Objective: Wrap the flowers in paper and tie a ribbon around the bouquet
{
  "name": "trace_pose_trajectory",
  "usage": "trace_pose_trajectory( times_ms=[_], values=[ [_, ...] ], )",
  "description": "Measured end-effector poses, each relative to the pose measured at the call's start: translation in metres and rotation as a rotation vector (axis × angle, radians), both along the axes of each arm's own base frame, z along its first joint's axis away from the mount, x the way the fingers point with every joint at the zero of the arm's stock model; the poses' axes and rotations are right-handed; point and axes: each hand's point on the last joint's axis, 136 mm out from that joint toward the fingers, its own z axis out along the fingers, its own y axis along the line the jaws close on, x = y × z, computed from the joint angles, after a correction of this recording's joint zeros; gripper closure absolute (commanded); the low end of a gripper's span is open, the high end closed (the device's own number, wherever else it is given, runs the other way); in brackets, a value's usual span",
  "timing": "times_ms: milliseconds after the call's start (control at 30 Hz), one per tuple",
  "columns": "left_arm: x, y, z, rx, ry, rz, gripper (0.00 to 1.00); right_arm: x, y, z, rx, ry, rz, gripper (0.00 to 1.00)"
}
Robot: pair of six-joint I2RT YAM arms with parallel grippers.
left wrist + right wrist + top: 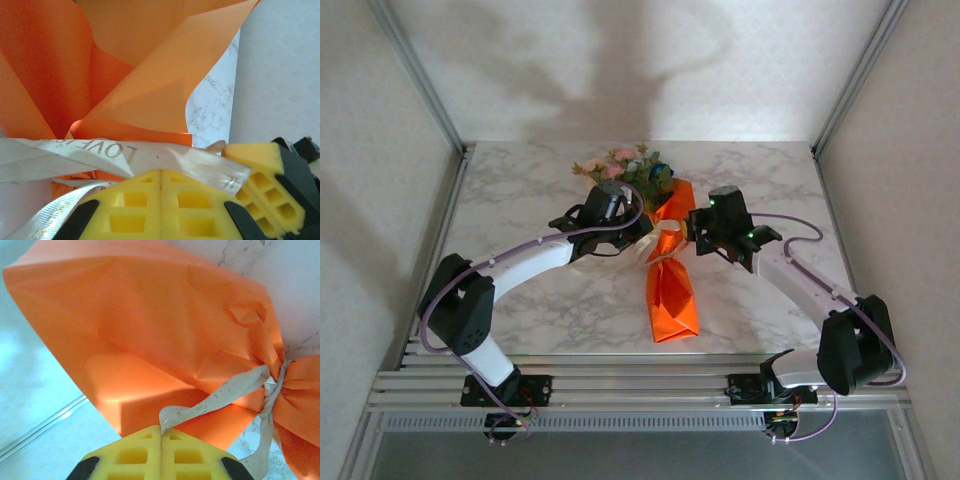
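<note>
Pads of the right claw [161, 430] are pressed flat together, and the curled end of the ribbon [225, 390] comes straight out of the seam between them, so this claw is clenched on the ribbon. From there the cream strip runs up to the pinched waist of the paper [150, 325] and goes around the orange sheet. A second strand hangs down beside it.

The left claw [161, 192] is clenched too, its yellow pads meeting with no gap. A ribbon length with gold lettering lies across right at its tips, and another strand passes on its left. I cannot tell whether either strand is caught between the pads.

From above, the two claws close in on the waist of the bouquet [672, 295], the left claw on its left and the right claw on its right. The bouquet lies flat near the middle of the table [520, 290]. Its closed orange foot points toward the arm bases, and the flowers [625, 165], pink, white and blue with green leaves, spill out at the far end.

The table is white with a marble pattern. Metal rails [620, 385] run along its near edge and slim metal posts [420, 80] rise from the far corners. Pale textured walls [620, 70] close it in, with soft shadows on the back one.
</note>
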Motion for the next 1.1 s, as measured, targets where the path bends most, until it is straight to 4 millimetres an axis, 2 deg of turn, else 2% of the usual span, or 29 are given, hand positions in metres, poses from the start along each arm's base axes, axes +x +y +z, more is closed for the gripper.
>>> trace_pose_trajectory(
  times_ms=[100, 233, 300, 367, 500, 567, 633, 700, 767, 800, 900, 1000, 1100],
  values=[
    [0.001, -0.001, 0.002, -0.011, -0.003, 0.006, 1.00, -0.002, -0.004, -0.013, -0.016, 0.028, -0.006, 1.00],
    [0.002, -0.001, 0.003, -0.015, -0.002, 0.007, 1.00, 0.004, -0.011, -0.034, -0.062, 0.076, -0.010, 0.98],
    [0.002, -0.001, 0.003, -0.014, -0.002, 0.008, 1.00, 0.007, -0.014, -0.040, -0.082, 0.096, -0.012, 0.75],
    [0.002, -0.001, 0.003, -0.014, -0.002, 0.007, 1.00, 0.008, -0.016, -0.039, -0.098, 0.092, -0.004, 0.63],
    [0.002, 0.000, 0.003, -0.014, -0.002, 0.009, 1.00, 0.003, -0.024, -0.024, -0.178, 0.021, 0.016, 0.57],
    [0.005, 0.001, 0.003, -0.013, -0.001, 0.015, 1.00, -0.005, -0.024, -0.002, -0.229, -0.071, 0.042, 0.57],
    [0.011, 0.003, 0.005, -0.014, -0.001, 0.023, 1.00, -0.019, -0.017, 0.026, -0.252, -0.186, 0.088, 0.57],
    [0.019, 0.006, 0.008, -0.020, -0.004, 0.032, 1.00, -0.039, 0.001, 0.045, -0.252, -0.293, 0.160, 0.56],
    [0.028, 0.009, 0.010, -0.026, -0.005, 0.039, 1.00, -0.060, 0.028, 0.045, -0.260, -0.359, 0.259, 0.55],
    [0.032, 0.011, 0.010, -0.029, -0.006, 0.040, 1.00, -0.071, 0.045, 0.038, -0.267, -0.374, 0.320, 0.55],
    [0.044, 0.014, 0.010, -0.038, -0.004, 0.029, 1.00, -0.102, 0.104, 0.001, -0.310, -0.376, 0.511, 0.53],
    [0.055, 0.016, 0.005, -0.040, 0.005, 0.013, 1.00, -0.126, 0.146, -0.043, -0.396, -0.368, 0.639, 0.50],
    [0.065, 0.020, -0.004, -0.047, 0.027, 0.003, 1.00, -0.136, 0.181, -0.068, -0.436, -0.388, 0.671, 0.49]
  ],
)
